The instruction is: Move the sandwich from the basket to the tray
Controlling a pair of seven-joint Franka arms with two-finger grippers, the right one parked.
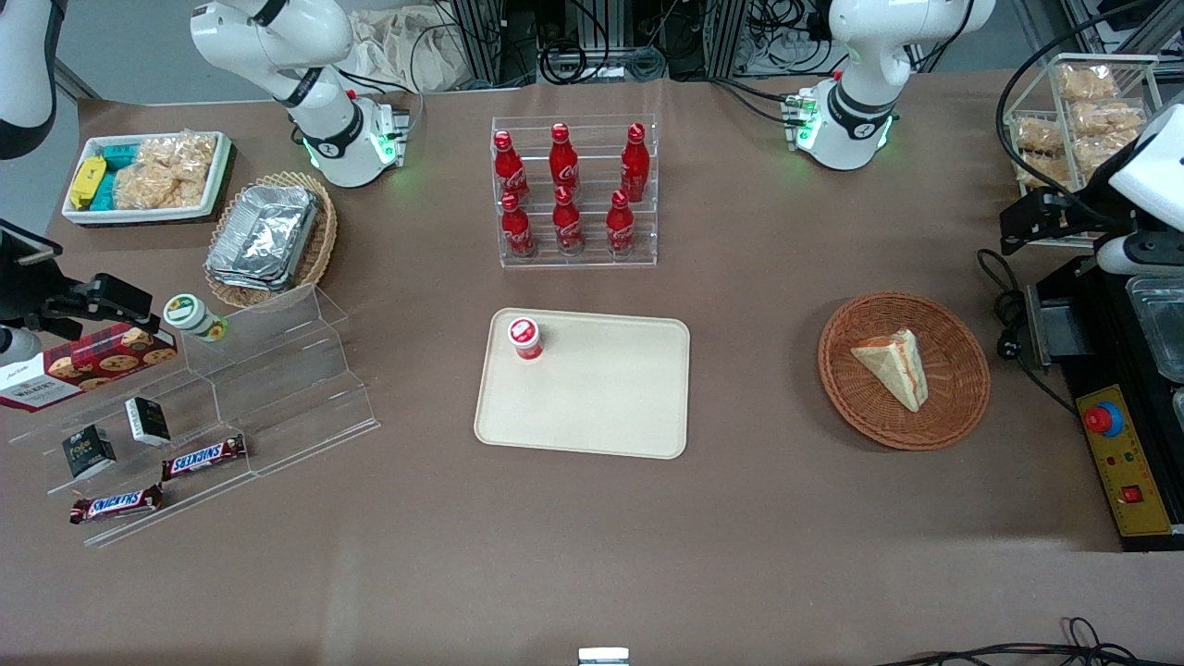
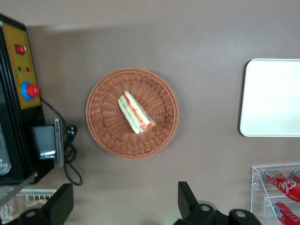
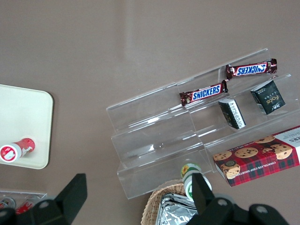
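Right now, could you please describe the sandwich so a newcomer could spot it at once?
Toward the working arm's end of the table sits a round reddish-brown basket, below the hand. In it lies the sandwich, a pale wrapped wedge with red-green filling.

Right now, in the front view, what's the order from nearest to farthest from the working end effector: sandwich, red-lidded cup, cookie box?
The open end effector hangs above the basket, at the working arm's end.
1. Sandwich, in the basket.
2. Red-lidded cup, on the tray, mid-table.
3. Cookie box, on the clear stand at the parked arm's end.
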